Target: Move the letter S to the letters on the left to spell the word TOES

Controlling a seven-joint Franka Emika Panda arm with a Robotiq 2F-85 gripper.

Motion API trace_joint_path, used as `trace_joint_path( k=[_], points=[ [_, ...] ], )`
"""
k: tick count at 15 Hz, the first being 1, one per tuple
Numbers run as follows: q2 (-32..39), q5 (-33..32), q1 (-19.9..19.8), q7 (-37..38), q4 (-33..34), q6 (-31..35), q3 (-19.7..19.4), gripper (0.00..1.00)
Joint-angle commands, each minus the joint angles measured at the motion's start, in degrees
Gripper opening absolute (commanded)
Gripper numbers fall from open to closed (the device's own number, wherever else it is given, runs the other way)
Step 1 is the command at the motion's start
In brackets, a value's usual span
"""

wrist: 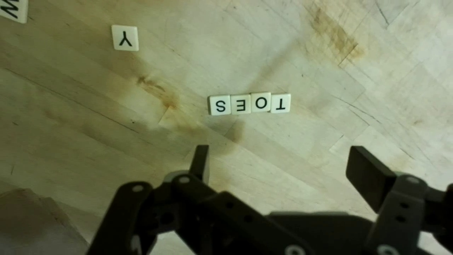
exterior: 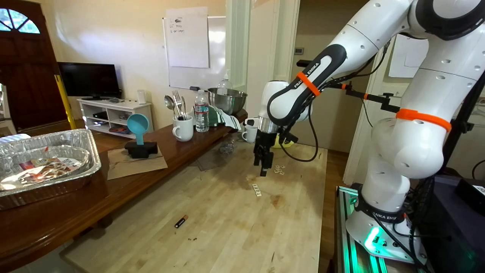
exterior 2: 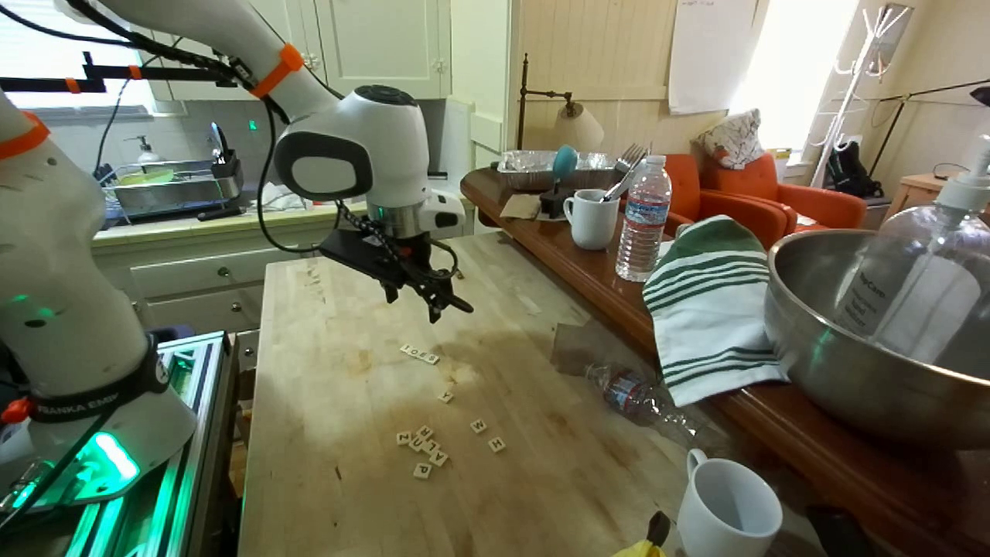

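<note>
Fingers [wrist: 368, 177], nearest in the wrist view, stand spread above the desk [wrist: 300, 152] with nothing between them. Beyond their tips, the letter S [wrist: 220, 105] lies touching the E [wrist: 240, 103], with the O [wrist: 261, 102] and the T [wrist: 280, 103] running on toward the gap's middle. They read TOES, so placing seems finished; the next move probably calls only for withdrawing without disturbing them.

The wooden table [exterior: 227, 223] carries letters [wrist: 252, 103] spelling TOES, other loose letter tiles [exterior 2: 431, 447], a battery [exterior: 181, 221] and a white mug [exterior 2: 728, 507].
</note>
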Motion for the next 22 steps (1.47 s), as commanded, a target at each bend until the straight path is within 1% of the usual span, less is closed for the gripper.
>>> trace_joint_path(
  k=[1,9,10,11,22],
  points=[
    [-2.2,-2.1,-1.1,-0.2,-0.5,-1.7,0.3,1.00],
    [-3.5,-3.9,-1.8,0.6,-0.5,-1.8,0.3,1.00],
    [-3.5,-3.6,-1.6,0.7,-0.5,-1.5,0.2,1.00],
    [-2.1,-2.3,-1.0,0.1,0.0,-0.2,0.0,1.00],
    [-2.4,-2.4,-1.1,0.1,0.0,-0.2,-0.1,1.00]
  ],
)
